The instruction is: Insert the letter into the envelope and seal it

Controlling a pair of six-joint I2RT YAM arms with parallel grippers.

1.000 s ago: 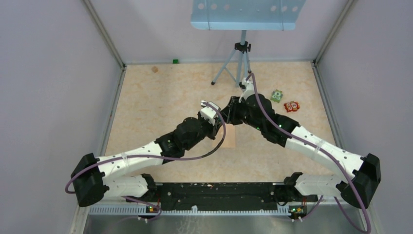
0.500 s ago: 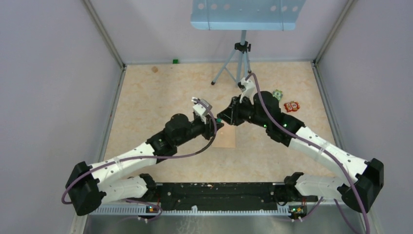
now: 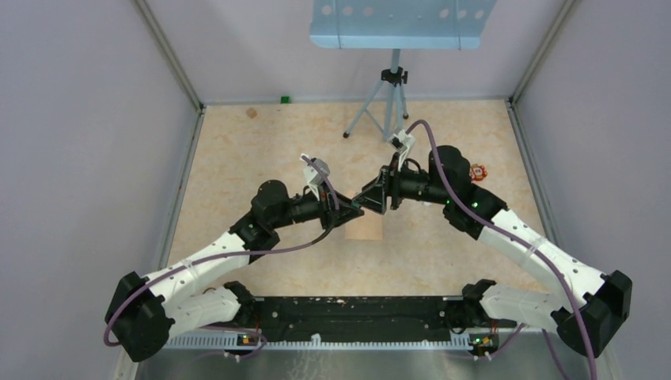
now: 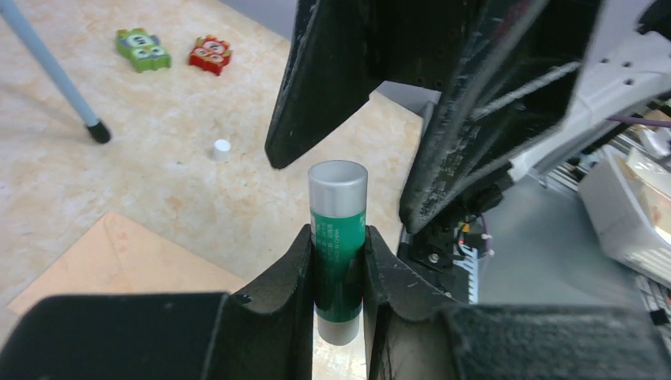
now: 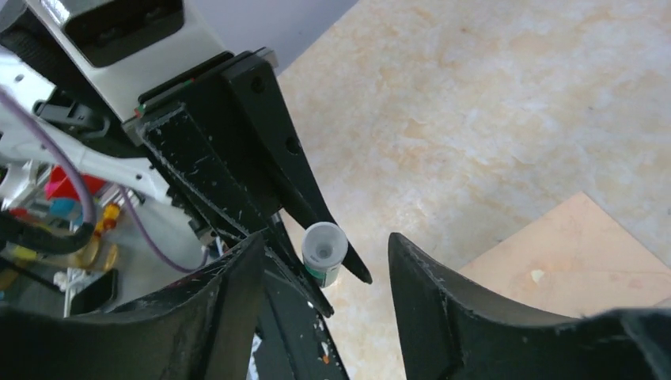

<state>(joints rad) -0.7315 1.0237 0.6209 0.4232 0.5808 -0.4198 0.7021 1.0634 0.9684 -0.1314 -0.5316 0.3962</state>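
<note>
My left gripper [image 4: 338, 265] is shut on a green glue stick [image 4: 338, 202] and holds it by the middle, with its grey end pointing at the right gripper. My right gripper [image 5: 325, 237] is open. Its fingers [image 4: 316, 87] stand on either side of the stick's far end [image 5: 324, 250] without touching it. Both grippers meet tip to tip [image 3: 360, 204] above the pinkish-tan envelope [image 3: 366, 229], which lies flat on the table [image 4: 119, 265] [image 5: 581, 253]. The letter is out of view.
A tripod [image 3: 389, 99] carrying a pale blue panel [image 3: 396, 24] stands at the back. A green toy [image 4: 142, 47] and a red toy [image 4: 210, 54] lie at the right. A small white cap-like piece [image 4: 221, 149] sits on the table. Grey walls close in both sides.
Both wrists have swung level and now face each other over the envelope. The right jaws have opened around the stick's end. The left grip on the stick is unchanged.
</note>
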